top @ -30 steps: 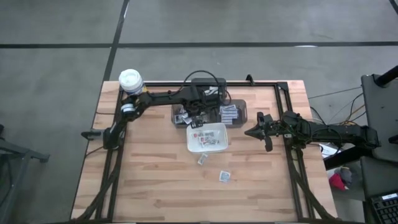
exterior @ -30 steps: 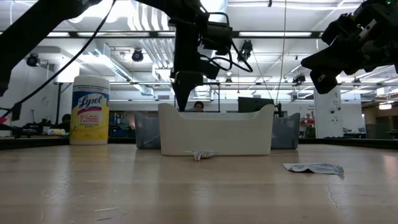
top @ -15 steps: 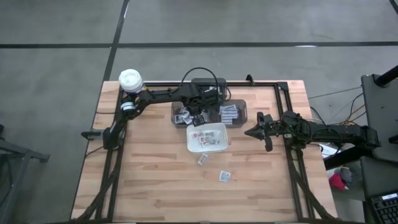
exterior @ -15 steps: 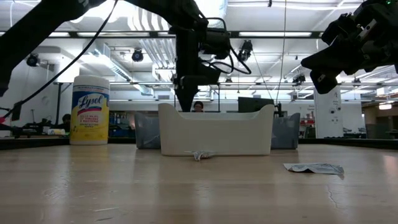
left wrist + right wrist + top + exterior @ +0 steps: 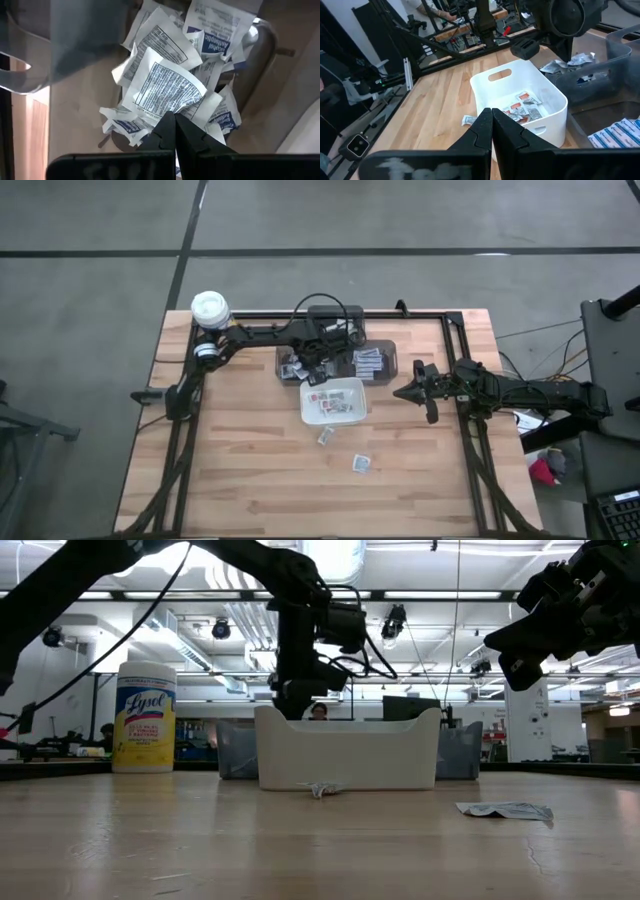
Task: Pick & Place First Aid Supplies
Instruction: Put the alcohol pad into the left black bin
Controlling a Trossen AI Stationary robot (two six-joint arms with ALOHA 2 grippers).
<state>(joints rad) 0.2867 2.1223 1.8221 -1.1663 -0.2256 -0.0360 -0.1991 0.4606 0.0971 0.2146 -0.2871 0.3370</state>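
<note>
Left hand (image 5: 174,120) pressed together, inside grey bin (image 5: 385,360) behind white dish (image 5: 333,401), tips at packets (image 5: 167,85). Right hand (image 5: 404,393) pressed together, beside dish, above table (image 5: 250,460).

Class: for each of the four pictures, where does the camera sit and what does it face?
High: overhead, facing down; both arms, white dish.
Low: table height, facing across; dish, yellow canister.
Left wrist: above the grey bin, left gripper shut over packets.
Right wrist: facing the dish, right gripper shut.
Shared: the dish, in three views.
</note>
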